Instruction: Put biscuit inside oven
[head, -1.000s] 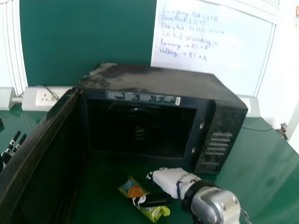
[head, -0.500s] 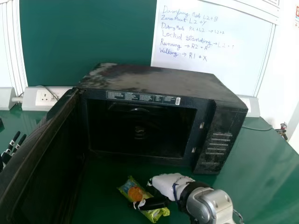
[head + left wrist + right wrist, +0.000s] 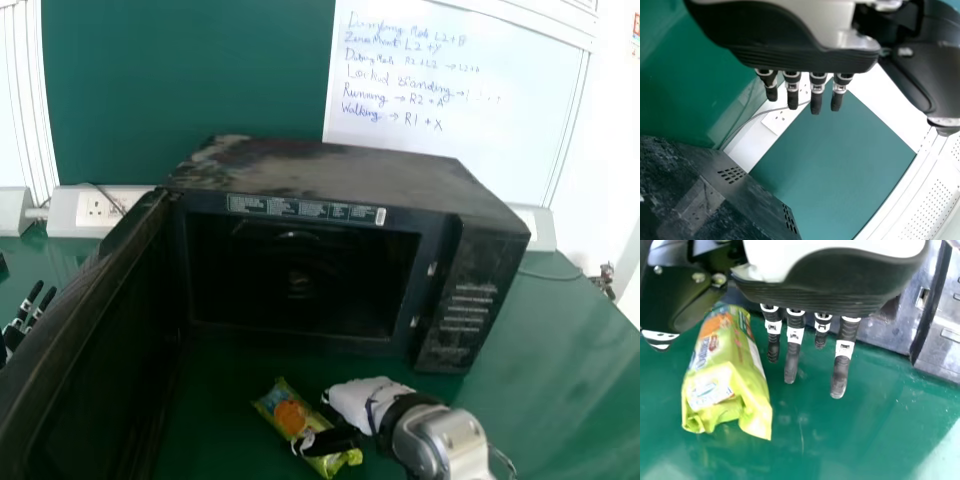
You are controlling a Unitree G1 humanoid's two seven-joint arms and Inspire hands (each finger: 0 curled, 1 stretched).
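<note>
Biscuit packet point(image 3: 285, 410) on the tabletop point(image 3: 540, 380), just out in front of the oven point(image 3: 340, 175), and here's the right hand point(image 3: 360, 398) right at it: fingers point(image 3: 791, 360) straight and open, thumb reaching across the near part of the wrapper, nothing gripped. Whether the thumb actually touches, I can't tell. The packet lies at a slant before the oven's mouth, orange and blue print on yellow-green wrapping, its crimped end toward the near side.

Over to the oven's left, beyond the open door point(image 3: 85, 300), the left hand point(image 3: 20, 325) has its fingers straight too, and they hold nothing.

Now the surface: glossy deep green, running out in front of the oven and along both its sides, with pale light streaking it to the oven's right. A thin cable point(image 3: 550, 275) curves over it on that same side, near a small object point(image 3: 605, 280) too tiny to make out. The oven's own top is black under patchy grey dust.

And the room: behind the oven rises a dark green panel point(image 3: 190, 80), a handwritten whiteboard point(image 3: 450, 100) beside it, behind the right half. Sockets point(image 3: 98, 208) sit in a white strip behind the oven's left, and pale wall shows off to its right.
</note>
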